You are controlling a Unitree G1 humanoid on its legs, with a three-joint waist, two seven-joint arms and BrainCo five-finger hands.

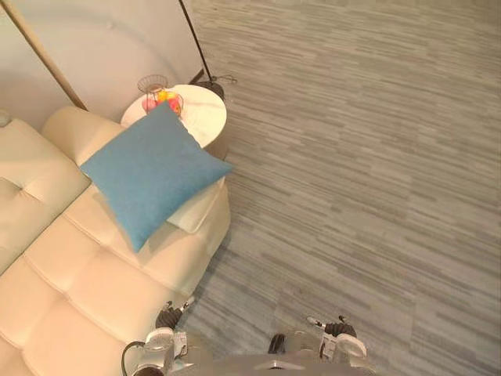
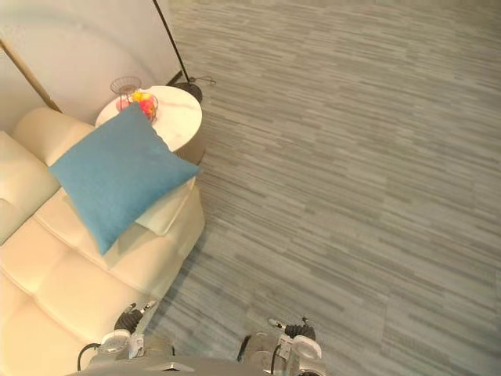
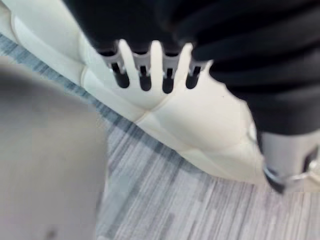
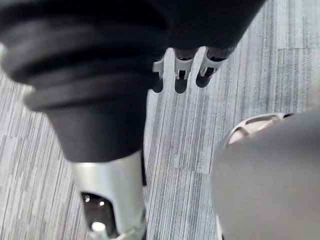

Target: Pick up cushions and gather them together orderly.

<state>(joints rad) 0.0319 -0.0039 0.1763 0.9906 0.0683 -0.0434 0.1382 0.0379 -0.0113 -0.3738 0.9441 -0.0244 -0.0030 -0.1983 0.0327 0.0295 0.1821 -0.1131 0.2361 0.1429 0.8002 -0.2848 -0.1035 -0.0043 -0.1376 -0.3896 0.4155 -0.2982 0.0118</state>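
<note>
On the sofa [image 1: 78, 274], at its far end, the top cushion [image 1: 153, 176] lies over the flat cushion [image 1: 196, 211]. Just behind them stands a round side table [image 1: 205, 117] carrying a fruit basket [image 1: 163, 100], with a lamp base [image 1: 210, 86] behind it. The carpet floor [image 1: 352, 196] spreads to the right.

No readable text, labels or numbers anywhere.

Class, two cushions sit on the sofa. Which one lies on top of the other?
The blue cushion. It rests over the cream cushion, which peeks out beneath its edge at the end of the sofa.
</note>
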